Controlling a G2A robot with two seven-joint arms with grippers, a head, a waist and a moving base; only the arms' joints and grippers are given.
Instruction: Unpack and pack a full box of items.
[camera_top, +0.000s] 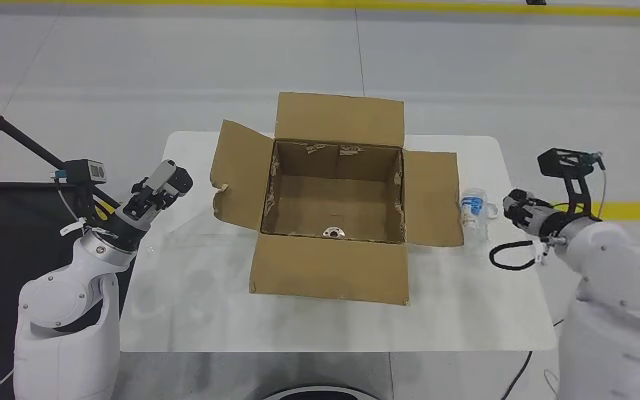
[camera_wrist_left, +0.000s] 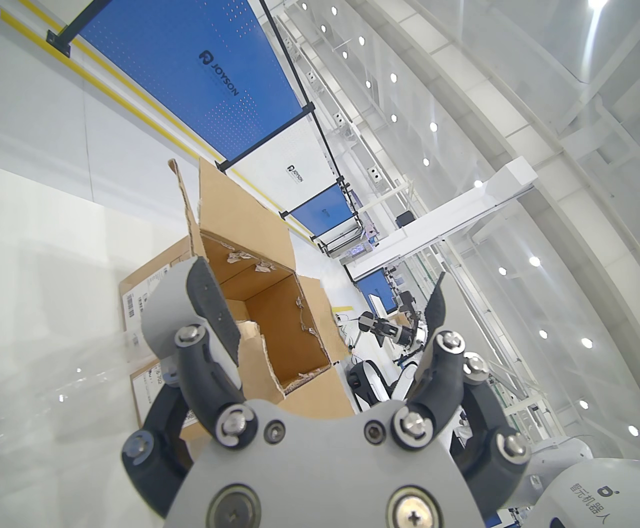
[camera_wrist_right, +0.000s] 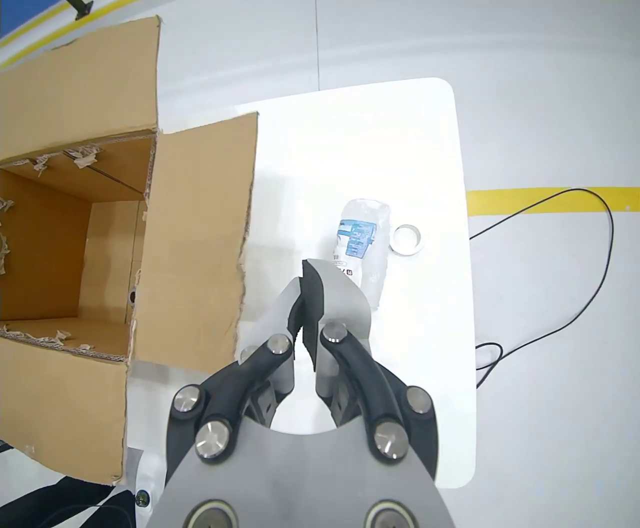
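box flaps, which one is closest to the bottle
The right-hand flap, spread flat; the bottle lies just beyond its edge. The far flap, near flap and left flap lie farther off.

The box (camera_top: 335, 205) sat open on the white table (camera_top: 190, 290). A bottle (camera_top: 476, 212) lay beside its right flap.
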